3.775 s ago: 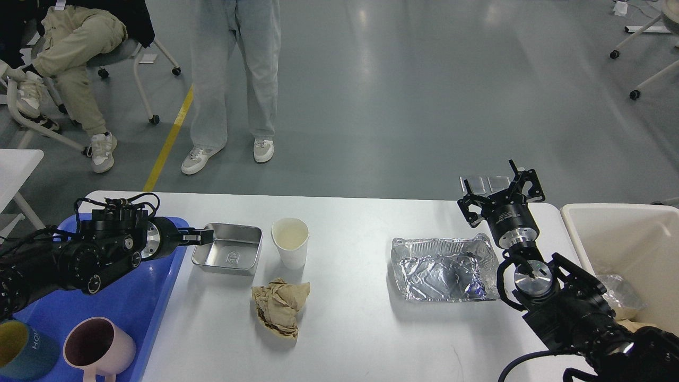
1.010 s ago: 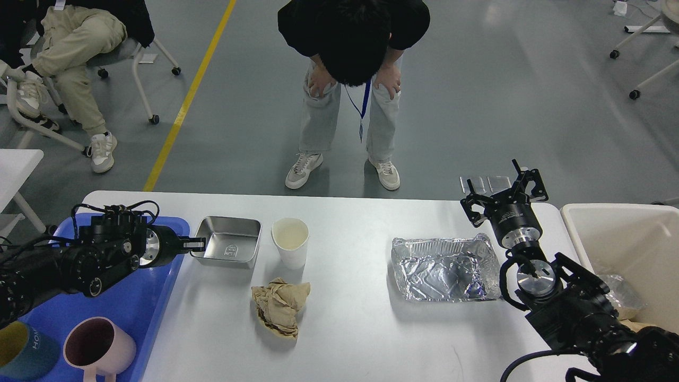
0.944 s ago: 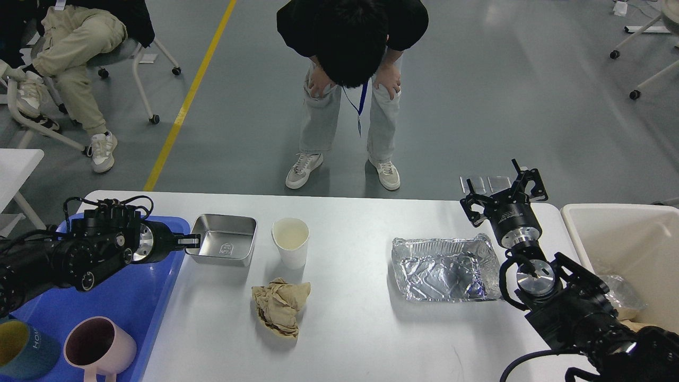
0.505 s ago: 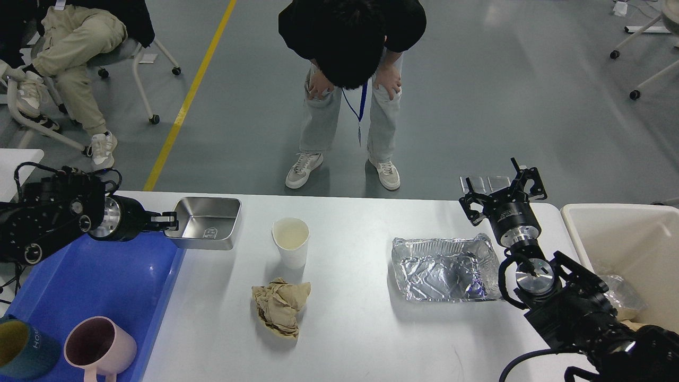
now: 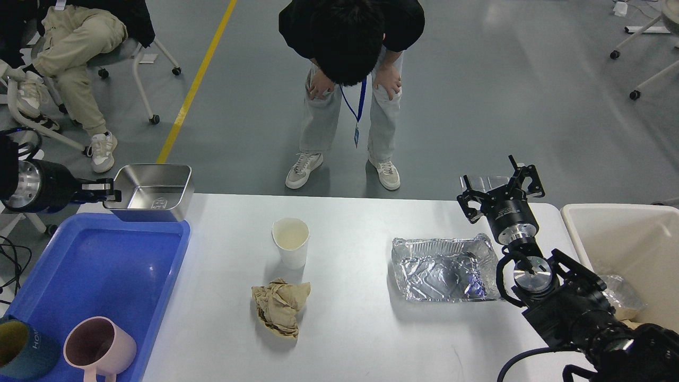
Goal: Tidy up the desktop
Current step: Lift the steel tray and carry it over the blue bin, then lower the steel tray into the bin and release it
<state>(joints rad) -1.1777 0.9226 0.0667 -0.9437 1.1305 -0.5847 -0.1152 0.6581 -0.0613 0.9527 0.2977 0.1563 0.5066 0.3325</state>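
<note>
left gripper point(image 5: 109, 192): I'm clamping square steel tin point(image 5: 151, 199) by its rim, above blue plastic tray point(image 5: 101, 265)
right gripper point(image 5: 501, 188): fingers spread, empty
left on white desktop point(image 5: 360, 329): paper cup point(image 5: 290, 241), crumpled brown paper point(image 5: 279, 306), foil tray point(image 5: 444, 268)

A glossy grey floor point(image 5: 477, 95) fills the space beyond the far edge of the surface, catching soft overhead light in pale patches. A yellow line point(image 5: 193, 87) runs across it diagonally toward the far left corner. Past that corner, a seated person point(image 5: 69, 48) occupies a wheeled chair point(image 5: 143, 58). A standing person point(image 5: 350, 79) bends forward at the far edge, hands on knees. White caster legs point(image 5: 644, 58) show at the upper right.
</note>
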